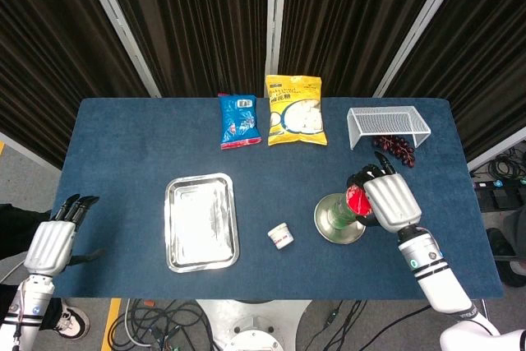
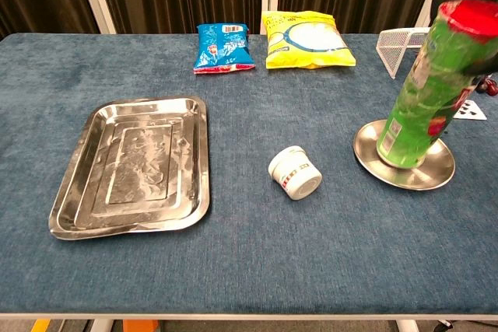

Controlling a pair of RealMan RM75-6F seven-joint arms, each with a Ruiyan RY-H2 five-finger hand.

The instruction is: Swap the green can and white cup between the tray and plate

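Note:
The green can [image 1: 346, 209] with a red lid stands tilted with its base on the round metal plate [image 1: 328, 231] at the right. My right hand [image 1: 389, 201] grips the can near its top. In the chest view the green can [image 2: 424, 95] leans to the right over the plate [image 2: 437, 178]. The white cup [image 1: 281, 236] lies on its side on the cloth between the plate and the tray [image 1: 201, 221], also seen as the cup [image 2: 295, 172] in the chest view. The tray [image 2: 132, 165] holds nothing. My left hand [image 1: 52, 240] hangs off the table's left edge, fingers apart, holding nothing.
A blue snack bag [image 1: 239, 121] and a yellow bag [image 1: 294, 110] lie at the back. A white wire basket [image 1: 387, 123] with dark grapes [image 1: 399, 148] beside it stands at the back right. A playing card [image 2: 472, 110] lies behind the can.

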